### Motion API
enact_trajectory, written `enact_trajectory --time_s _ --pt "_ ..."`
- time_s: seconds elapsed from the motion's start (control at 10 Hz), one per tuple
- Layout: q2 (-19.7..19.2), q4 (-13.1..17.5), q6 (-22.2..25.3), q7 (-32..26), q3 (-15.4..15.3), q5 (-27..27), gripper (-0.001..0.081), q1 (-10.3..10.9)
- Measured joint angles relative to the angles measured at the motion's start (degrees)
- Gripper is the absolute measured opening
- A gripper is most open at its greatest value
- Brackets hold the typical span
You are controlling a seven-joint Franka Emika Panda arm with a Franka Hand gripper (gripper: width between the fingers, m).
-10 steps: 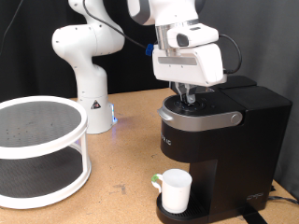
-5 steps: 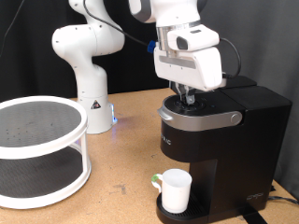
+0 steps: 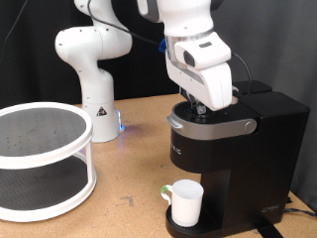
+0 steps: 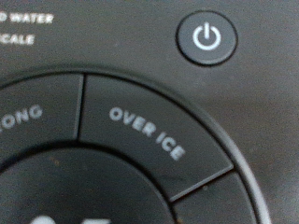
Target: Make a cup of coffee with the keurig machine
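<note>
The gripper (image 3: 199,107) sits low over the top panel of the keurig machine (image 3: 233,149), tilted, its fingertips hidden against the dark lid in the exterior view, so whether the fingers are apart or together I cannot tell; nothing shows between them. The wrist view looks straight down on the control panel from very close: a segment button marked OVER ICE (image 4: 149,133) fills the middle, and the round power button (image 4: 206,39) lies at about one o'clock from it, apart from the ring of segment buttons. No fingertip shows in that view.

Out from the hand, the machine's silver-grey lid rim (image 3: 210,126) appears closed down. Below it, at about six o'clock from the gripper, the cup (image 3: 185,201) stands upright on the drip tray under the spout. Judging from this, loading is done and the step in hand is pressing a button on the top panel to switch on or start the brew. That calls for a short, straight downward push landing squarely on one button, not straddling the seam to its neighbour.

At nine o'clock, well apart, stands a white two-tier rack (image 3: 42,159) on the wooden table (image 3: 129,169).
</note>
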State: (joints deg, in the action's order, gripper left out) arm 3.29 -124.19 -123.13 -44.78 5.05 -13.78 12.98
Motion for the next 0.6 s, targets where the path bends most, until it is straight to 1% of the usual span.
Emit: enact_trajectory --time_s 0.2,0.4,0.6 --pt "-2.2 3.5 5.6 -0.9 0.7 -1.4 0.0000 -0.1" --pt "-4.0 6.3 10.8 -3.4 1.2 -2.3 0.0000 -0.3" --pt "-5.2 8.2 14.3 -5.3 1.3 -2.4 0.0000 -0.5"
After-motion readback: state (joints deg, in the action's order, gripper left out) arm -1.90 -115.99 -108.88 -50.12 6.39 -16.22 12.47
